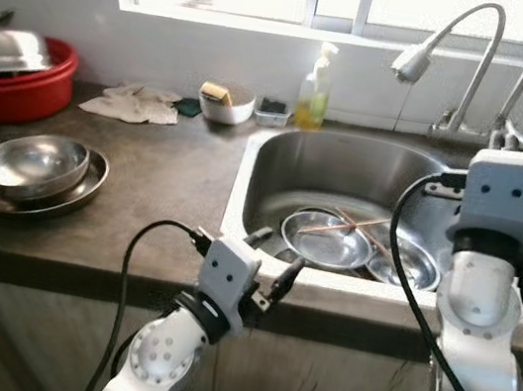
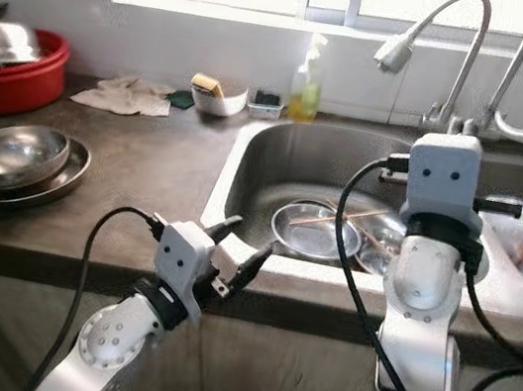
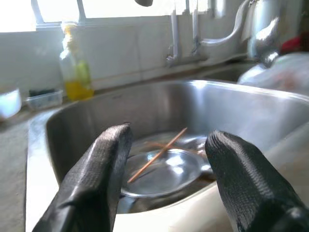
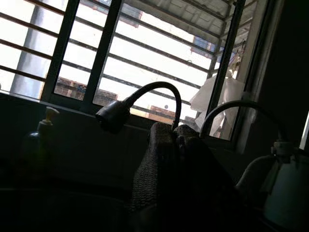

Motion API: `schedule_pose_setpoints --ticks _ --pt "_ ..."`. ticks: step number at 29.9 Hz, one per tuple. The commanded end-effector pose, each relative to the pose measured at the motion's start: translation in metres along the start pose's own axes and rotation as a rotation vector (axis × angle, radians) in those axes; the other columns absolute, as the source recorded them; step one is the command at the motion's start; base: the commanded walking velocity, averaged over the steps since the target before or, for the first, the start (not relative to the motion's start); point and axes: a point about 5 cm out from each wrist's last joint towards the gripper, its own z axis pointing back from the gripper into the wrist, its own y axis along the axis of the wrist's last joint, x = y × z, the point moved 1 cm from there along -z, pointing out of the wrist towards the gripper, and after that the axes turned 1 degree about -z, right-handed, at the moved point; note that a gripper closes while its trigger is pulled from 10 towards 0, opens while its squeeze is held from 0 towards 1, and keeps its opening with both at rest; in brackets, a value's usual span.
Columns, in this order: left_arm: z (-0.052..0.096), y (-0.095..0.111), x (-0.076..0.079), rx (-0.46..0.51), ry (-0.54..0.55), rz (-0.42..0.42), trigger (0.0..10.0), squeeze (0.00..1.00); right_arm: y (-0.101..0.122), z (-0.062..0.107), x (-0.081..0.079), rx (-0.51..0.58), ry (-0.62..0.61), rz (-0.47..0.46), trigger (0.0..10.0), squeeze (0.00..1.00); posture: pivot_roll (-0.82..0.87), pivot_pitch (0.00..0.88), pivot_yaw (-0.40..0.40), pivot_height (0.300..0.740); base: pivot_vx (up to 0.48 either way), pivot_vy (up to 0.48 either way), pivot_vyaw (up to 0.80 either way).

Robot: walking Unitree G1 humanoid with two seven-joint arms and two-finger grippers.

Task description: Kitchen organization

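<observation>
A steel sink (image 1: 275, 173) holds a steel plate (image 1: 327, 239) with wooden chopsticks (image 1: 342, 226) lying across it. A smaller steel bowl (image 1: 406, 263) sits beside the plate. My left gripper (image 1: 273, 258) is open at the sink's front rim, its empty fingers (image 3: 96, 179) pointing in at the plate (image 3: 166, 174). My right arm (image 1: 500, 195) is raised over the sink's right front edge. Its gripper (image 4: 177, 140) is shut on nothing and points up toward the window and a faucet head (image 4: 113, 116).
Two stacked steel bowls (image 1: 35, 168) sit on the dark counter at left, behind them a red basin (image 1: 19, 85) with a steel lid. A cloth (image 1: 134, 104), a white bowl with a sponge (image 1: 225, 104) and a soap bottle (image 1: 314, 89) line the back wall. Two faucets (image 1: 465, 59) arch over the sink.
</observation>
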Motion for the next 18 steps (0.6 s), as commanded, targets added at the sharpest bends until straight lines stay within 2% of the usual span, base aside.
schedule_pose_setpoints --ticks 1,2,5,10,12,14,18 --pt "-0.003 0.004 0.004 0.017 -0.005 0.003 10.0 0.0 -0.007 -0.004 0.004 -0.04 0.016 -0.023 10.0 0.0 0.06 0.0 -0.02 0.74 0.461 0.0 0.0" --pt "-0.003 0.004 0.004 0.018 -0.001 0.005 10.0 0.0 -0.009 -0.006 -0.004 -0.059 0.072 -0.053 10.0 0.0 0.06 0.0 -0.021 0.74 0.461 0.0 0.0" --pt "-0.004 0.005 0.004 0.021 0.002 0.011 10.0 0.0 -0.011 -0.006 -0.007 -0.07 0.1 -0.065 10.0 0.0 0.06 0.0 -0.022 0.74 0.461 0.0 0.0" --pt "-0.005 0.003 0.0 0.004 0.041 0.017 10.0 0.0 -0.024 -0.01 -0.024 -0.176 0.212 -0.105 10.0 0.0 0.07 0.0 -0.03 0.74 0.0 0.0 0.0" --pt "-0.005 0.003 0.0 0.003 0.041 0.016 10.0 0.0 -0.026 -0.011 -0.026 -0.192 0.225 -0.108 10.0 0.0 0.06 0.0 -0.033 0.74 0.0 0.0 0.0" --pt "-0.004 0.003 0.002 0.002 0.041 0.015 10.0 0.0 -0.038 -0.013 -0.031 -0.274 0.265 -0.113 10.0 0.0 0.07 0.0 -0.036 0.74 0.0 0.0 0.0" --pt "-0.003 0.002 0.003 0.0 0.043 0.015 10.0 0.0 -0.051 -0.015 -0.035 -0.34 0.285 -0.107 10.0 0.0 0.07 0.0 -0.039 0.74 0.0 0.0 0.0"
